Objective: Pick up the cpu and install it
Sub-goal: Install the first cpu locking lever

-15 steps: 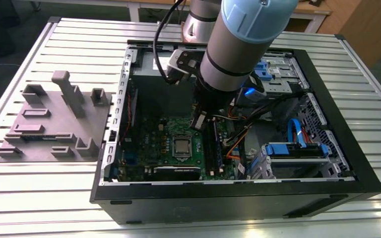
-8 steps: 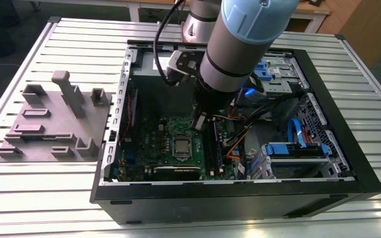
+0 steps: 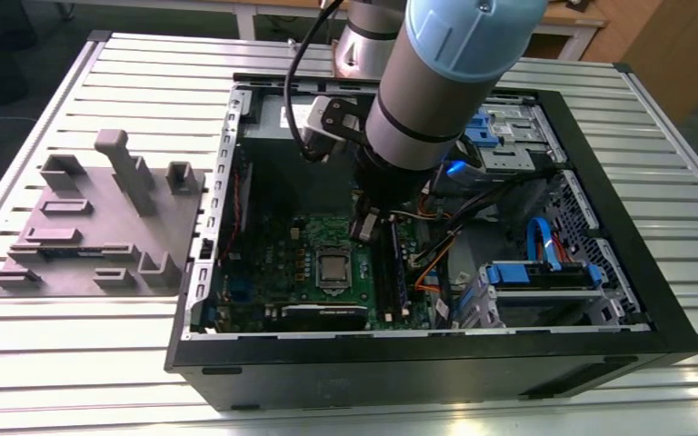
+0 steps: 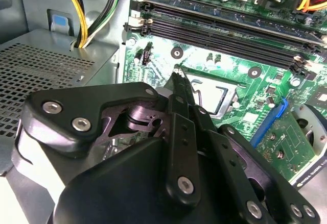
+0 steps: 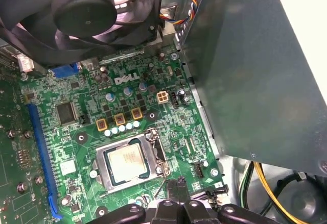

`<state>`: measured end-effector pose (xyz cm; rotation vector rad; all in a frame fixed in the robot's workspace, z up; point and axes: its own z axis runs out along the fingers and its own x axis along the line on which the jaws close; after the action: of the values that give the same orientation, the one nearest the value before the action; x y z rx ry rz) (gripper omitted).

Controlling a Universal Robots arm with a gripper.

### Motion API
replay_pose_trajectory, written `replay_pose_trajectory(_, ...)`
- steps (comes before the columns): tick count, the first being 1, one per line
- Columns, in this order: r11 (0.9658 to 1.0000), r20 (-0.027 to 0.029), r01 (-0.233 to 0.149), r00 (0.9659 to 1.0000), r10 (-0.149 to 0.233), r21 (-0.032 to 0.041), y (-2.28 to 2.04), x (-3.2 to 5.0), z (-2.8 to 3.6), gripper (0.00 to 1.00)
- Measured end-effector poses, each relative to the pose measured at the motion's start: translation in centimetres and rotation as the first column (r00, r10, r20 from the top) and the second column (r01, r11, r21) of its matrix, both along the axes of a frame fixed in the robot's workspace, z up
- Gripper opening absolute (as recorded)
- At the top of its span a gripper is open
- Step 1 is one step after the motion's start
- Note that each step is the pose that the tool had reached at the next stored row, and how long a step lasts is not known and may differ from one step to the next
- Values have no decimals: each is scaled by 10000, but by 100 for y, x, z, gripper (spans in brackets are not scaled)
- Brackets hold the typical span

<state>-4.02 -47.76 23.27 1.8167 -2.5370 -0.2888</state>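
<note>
Tool [image 4: 176,73] hung low inside the open computer case [image 3: 640,300], over the motherboard [image 3: 313,241]. In the second wrist view its two thin fingers [image 4: 180,89] lay pressed together to one point, nothing between them; tool fully closed and empty. The tip sat just beside the socket's edge, near but, as far as I could judge, not touching it.

The cpu [image 5: 126,163] lay flat in the socket [image 5: 104,180] on the motherboard, silver top up, seated square within the frame. In the exterior view the cpu [image 3: 334,266] was at about 6 o'clock from the tool, close by. In the first wrist view the tool [image 5: 176,184] showed just beyond the socket's corner.

Progress: pick and placement looked done, the chip being in its seat and free of the tool. Whether the socket's retaining frame or lever was latched could not be told; the view there was poor, so I count that as possibly left.

Around: memory slots [image 4: 225,32] beside the socket, only some of them empty; case fan [image 5: 82,15] overhead in the first wrist view; yellow cables [image 4: 76,9] running along the case wall. Case lay on its side on a slatted metal table [image 3: 70,363]. Grey moulded plate [image 3: 101,227] with upright blocks stood at 9 o'clock from the case, apart from it. Wooden furniture stood behind the table.
</note>
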Motion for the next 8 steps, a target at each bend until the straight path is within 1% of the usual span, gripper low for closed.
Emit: replay_pose_trajectory(8,10000,0,-16,10000,16,0,0,0,0,10)
